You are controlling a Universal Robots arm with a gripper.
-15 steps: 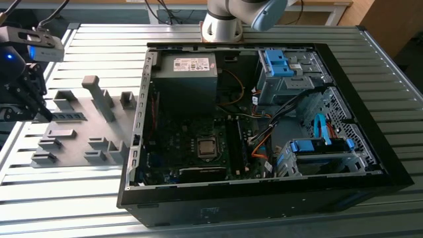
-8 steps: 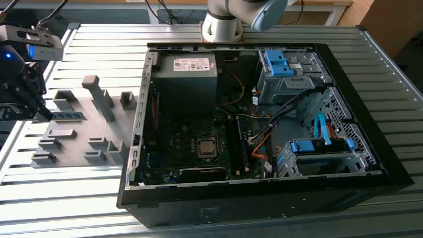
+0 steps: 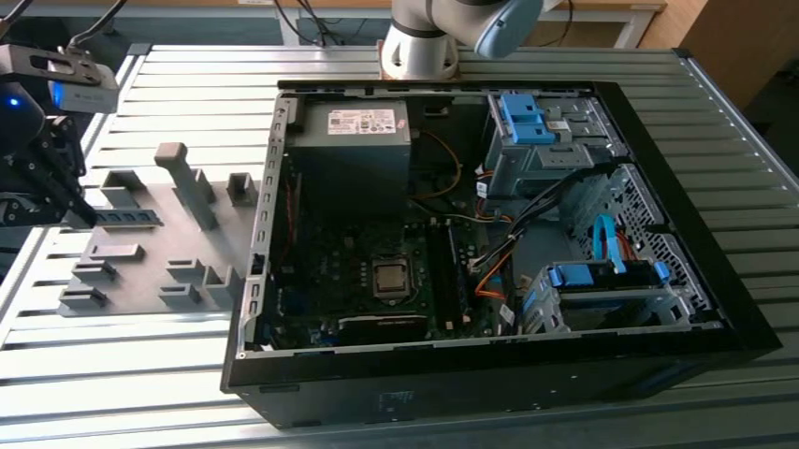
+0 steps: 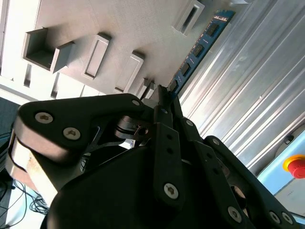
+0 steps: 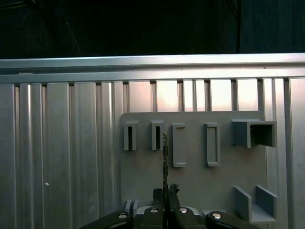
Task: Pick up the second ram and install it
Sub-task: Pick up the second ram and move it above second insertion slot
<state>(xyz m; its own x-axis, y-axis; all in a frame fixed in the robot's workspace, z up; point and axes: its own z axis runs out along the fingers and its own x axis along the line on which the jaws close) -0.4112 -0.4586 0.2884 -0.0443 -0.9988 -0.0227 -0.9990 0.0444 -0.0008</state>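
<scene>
Your gripper [image 5: 165,193] is pinching the second ram [image 4: 198,50], fingers [image 5: 173,191] closed on its flat faces, so it is standing on edge at the grey holder tray [image 5: 190,181].

Blue 2nd ram [image 4: 204,40] w/ blk chips [image 4: 197,49], grey tray [image 3: 138,271], blk pincer [image 4: 163,94].

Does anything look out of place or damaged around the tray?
Nothing stands out. The gripper grips the middle of the second ram, which it holds straight and edge-on at the grey holder tray.
</scene>
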